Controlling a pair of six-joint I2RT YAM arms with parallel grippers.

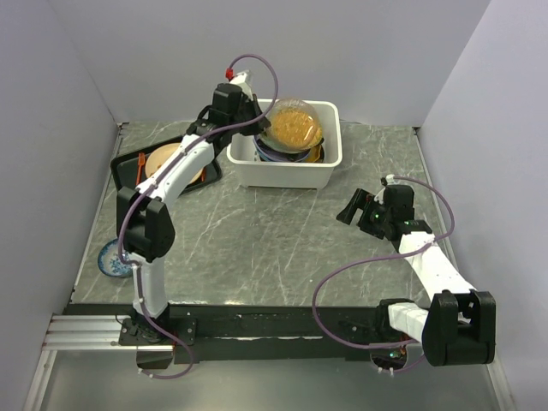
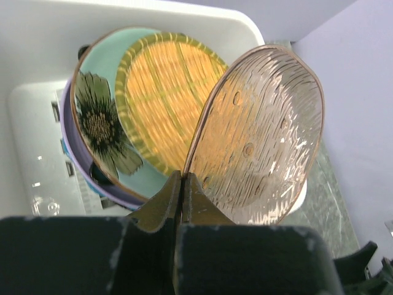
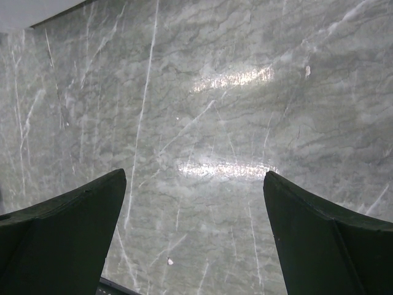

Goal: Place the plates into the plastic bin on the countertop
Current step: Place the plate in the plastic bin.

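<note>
Left gripper (image 2: 183,184) clamps clear ribbed plate (image 2: 264,135) by its rim, tilted over the plastic bin (image 1: 287,174) | right gripper (image 3: 193,184) gapes above countertop (image 3: 215,92) | risk: thin edge-grip slips, glass cracks on orange plate (image 2: 163,98)

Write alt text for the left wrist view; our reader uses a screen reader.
The left gripper, shut, pinches the rim of a clear ribbed plate, holding it tilted up over the white plastic bin. In the bin lie stacked plates: an orange woven-pattern plate on a pale green flower plate.
</note>
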